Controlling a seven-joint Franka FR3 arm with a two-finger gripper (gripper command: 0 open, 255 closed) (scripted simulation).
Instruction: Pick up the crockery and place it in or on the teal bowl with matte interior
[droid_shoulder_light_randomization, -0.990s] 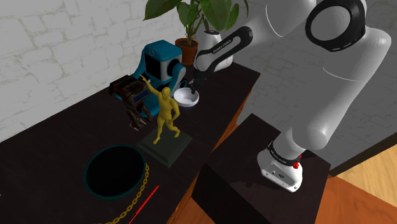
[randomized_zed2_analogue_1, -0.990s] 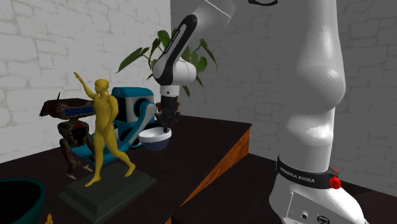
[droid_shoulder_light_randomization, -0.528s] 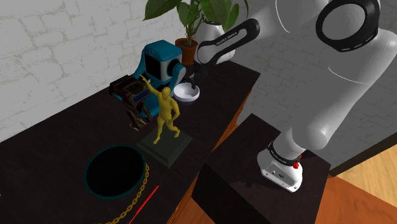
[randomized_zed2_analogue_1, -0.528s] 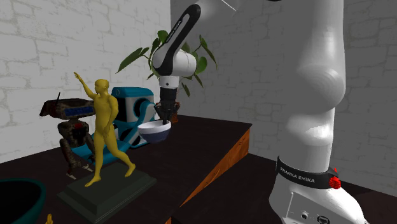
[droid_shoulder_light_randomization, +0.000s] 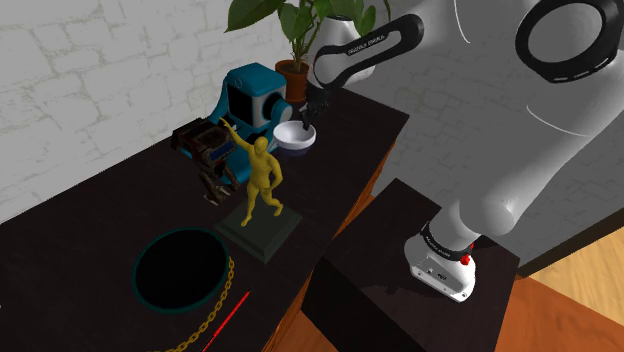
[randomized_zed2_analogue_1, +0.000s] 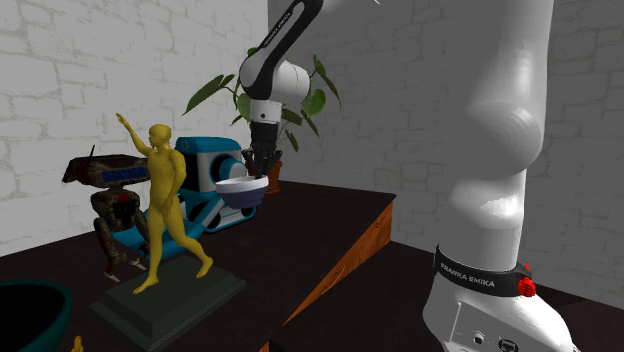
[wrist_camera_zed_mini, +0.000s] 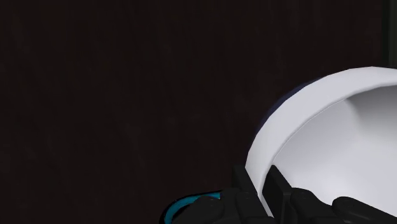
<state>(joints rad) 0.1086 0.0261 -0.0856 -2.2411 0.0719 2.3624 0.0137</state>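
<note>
One "FRANKA EMIKA" arm (randomized_zed2_analogue_1: 482, 150), white bowl (randomized_zed2_analogue_1: 241, 189) in its gripper (randomized_zed2_analogue_1: 257, 176)

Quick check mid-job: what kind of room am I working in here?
Likely a living room or den: a dark table holds ornaments such as a yellow figurine and a potted plant, set against a white brick wall.

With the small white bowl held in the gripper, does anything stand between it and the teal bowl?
Yes. In the shoulder view, the yellow human figurine on its dark square base stands between the small white bowl, clasped by the black gripper, and the teal bowl. A dark toy robot stands beside it.
</note>
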